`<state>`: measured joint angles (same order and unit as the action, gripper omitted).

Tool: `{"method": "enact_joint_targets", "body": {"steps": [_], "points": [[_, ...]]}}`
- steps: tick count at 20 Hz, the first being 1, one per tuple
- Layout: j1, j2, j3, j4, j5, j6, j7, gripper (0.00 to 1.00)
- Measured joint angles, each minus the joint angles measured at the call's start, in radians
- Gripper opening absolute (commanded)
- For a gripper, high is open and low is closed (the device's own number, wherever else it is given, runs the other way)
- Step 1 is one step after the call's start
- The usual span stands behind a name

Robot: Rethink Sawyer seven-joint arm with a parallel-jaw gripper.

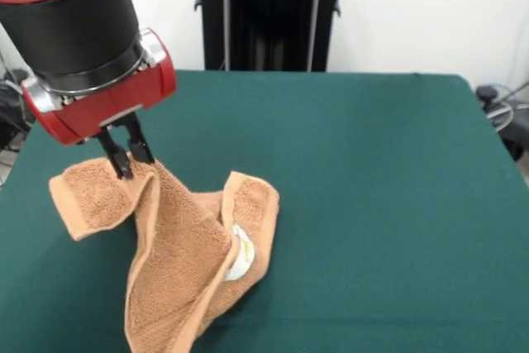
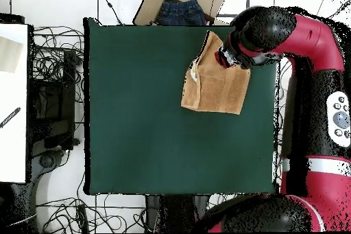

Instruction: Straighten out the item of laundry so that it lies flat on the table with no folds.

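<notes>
The light orange-brown terry towel [image 1: 178, 250] lies crumpled on the dark green table [image 1: 372, 171], near the left side in the front view. One part is pulled up into a ridge and another edge is folded over, with the white tag [image 1: 240, 258] showing on the fold. My gripper [image 1: 131, 157] is shut on the towel's raised upper edge and holds it off the cloth. In the overhead view the towel [image 2: 214, 87] sits near the table's upper right corner [image 2: 137, 108], with the gripper [image 2: 230, 57] over its upper right part.
The robot's black pedestal [image 1: 269, 14] stands behind the table's far edge. In the overhead view a cardboard box with blue jeans [image 2: 180, 10] lies beyond the table's top edge, cables [image 2: 55, 94] lie to the left, and a white surface [image 2: 12, 108] is at the far left.
</notes>
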<state>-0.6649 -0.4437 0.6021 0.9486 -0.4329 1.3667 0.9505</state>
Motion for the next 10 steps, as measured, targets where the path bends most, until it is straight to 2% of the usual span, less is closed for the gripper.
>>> {"method": "enact_joint_targets", "body": {"steps": [4,5,10], "points": [[-0.019,-0.014,0.0,0.044,0.0,-0.046,0.0,0.0],[-0.025,-0.02,0.0,0.067,0.0,-0.069,0.0,1.0],[-0.028,-0.026,0.0,0.094,0.005,-0.082,0.0,1.0]]}}
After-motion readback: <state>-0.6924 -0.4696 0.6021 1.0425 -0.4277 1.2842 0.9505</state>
